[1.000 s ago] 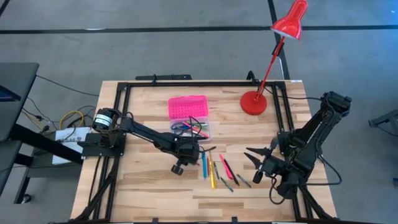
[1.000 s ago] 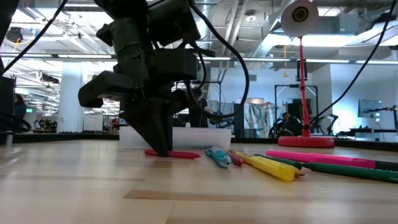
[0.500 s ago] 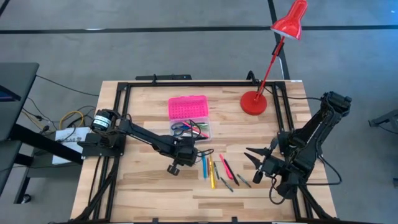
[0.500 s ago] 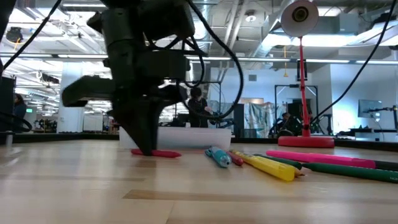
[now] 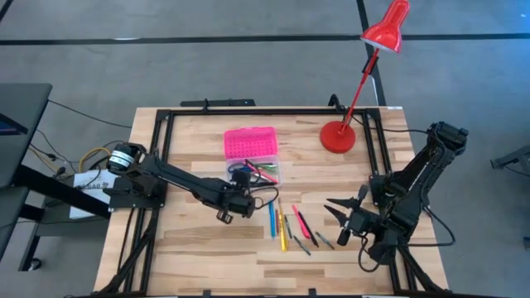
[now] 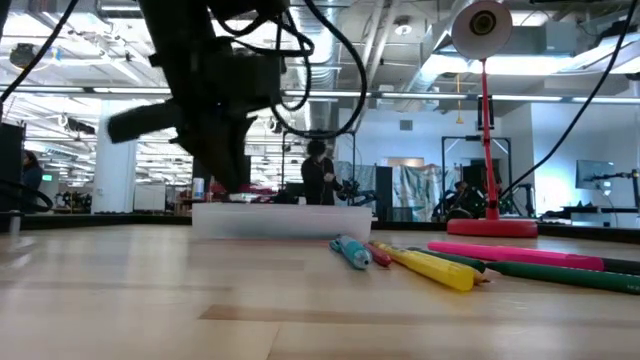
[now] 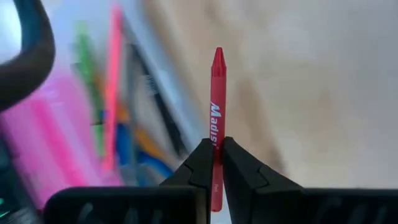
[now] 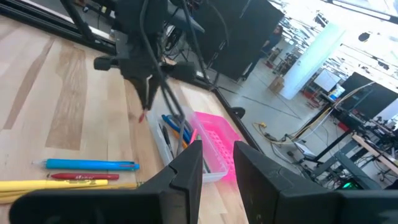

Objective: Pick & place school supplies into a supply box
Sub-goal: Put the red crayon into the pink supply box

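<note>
Gripping a red crayon (image 7: 216, 118) between closed fingers, the left gripper (image 5: 240, 199) is held above the table (image 5: 199, 248), just beside the near edge of the supply box (image 5: 252, 157); the crayon is seen lifted clear of the wood.

Supply box: pink lid laid open, clear base (image 6: 282, 220) already containing scissors (image 5: 238, 170) and several pens.

Loose supplies on the table, near the box: blue pen (image 5: 271, 218), yellow marker (image 5: 281, 230), pink pen (image 5: 299, 222), green pencil (image 6: 560, 272), with further thin items beside them.

Right gripper (image 5: 338, 211): fingers parted, nothing held, parked near the table's right side, well apart from the box.

Red lamp (image 5: 338, 136): stood at the far right.
</note>
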`<control>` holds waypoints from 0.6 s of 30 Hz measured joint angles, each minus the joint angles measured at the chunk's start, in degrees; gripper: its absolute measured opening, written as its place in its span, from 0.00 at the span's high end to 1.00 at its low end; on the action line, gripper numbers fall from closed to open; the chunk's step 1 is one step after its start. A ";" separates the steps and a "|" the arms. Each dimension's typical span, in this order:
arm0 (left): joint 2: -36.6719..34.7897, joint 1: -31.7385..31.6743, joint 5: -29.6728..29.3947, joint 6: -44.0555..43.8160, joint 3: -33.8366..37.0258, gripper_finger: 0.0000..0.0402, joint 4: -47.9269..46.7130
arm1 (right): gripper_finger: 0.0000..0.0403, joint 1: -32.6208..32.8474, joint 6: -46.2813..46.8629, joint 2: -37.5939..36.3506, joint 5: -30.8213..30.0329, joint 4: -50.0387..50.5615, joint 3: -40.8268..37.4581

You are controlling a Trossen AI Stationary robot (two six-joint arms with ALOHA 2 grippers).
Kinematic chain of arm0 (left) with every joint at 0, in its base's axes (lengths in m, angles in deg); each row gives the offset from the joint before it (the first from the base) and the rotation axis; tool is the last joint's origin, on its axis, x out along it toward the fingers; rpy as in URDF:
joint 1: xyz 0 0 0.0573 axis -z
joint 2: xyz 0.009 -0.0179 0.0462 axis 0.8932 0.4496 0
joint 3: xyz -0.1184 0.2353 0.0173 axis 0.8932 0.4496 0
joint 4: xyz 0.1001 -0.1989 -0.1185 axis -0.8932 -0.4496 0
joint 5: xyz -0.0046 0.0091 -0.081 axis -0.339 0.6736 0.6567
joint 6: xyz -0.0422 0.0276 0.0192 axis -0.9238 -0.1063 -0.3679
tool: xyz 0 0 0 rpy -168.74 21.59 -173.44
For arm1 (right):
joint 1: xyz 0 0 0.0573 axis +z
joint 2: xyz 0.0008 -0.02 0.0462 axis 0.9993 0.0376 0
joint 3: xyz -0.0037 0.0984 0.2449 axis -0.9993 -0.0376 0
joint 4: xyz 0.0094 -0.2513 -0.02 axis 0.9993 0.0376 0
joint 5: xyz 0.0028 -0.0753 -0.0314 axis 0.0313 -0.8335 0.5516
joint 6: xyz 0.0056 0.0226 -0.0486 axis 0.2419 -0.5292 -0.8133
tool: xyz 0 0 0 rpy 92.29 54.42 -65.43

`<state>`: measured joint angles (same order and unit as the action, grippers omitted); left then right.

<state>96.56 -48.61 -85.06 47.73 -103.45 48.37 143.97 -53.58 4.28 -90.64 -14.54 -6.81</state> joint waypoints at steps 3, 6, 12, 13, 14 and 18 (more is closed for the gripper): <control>0.00 -0.75 -4.34 -0.08 0.00 0.97 -0.06 | 0.79 0.00 0.00 0.00 0.00 0.00 0.02; 0.00 -2.60 -6.43 -0.08 0.00 0.97 0.09 | 0.79 0.00 0.02 0.00 0.00 -0.02 0.00; 0.00 -8.05 -6.94 -0.01 0.05 0.97 0.94 | 0.79 0.00 0.02 -0.02 0.02 -0.02 0.00; 0.00 -9.06 -6.86 0.33 0.21 0.97 1.50 | 0.79 0.00 0.02 0.00 0.02 -0.02 0.00; -0.01 -10.04 -6.68 0.78 0.41 0.97 1.70 | 0.79 0.00 0.02 -0.02 0.02 -0.02 0.00; -0.07 -14.10 -5.67 1.86 1.47 0.93 1.91 | 0.79 0.00 0.02 -0.01 0.02 -0.02 0.00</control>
<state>96.49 -62.71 -90.72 49.60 -101.98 50.28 143.97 -53.56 4.27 -90.62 -14.56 -6.81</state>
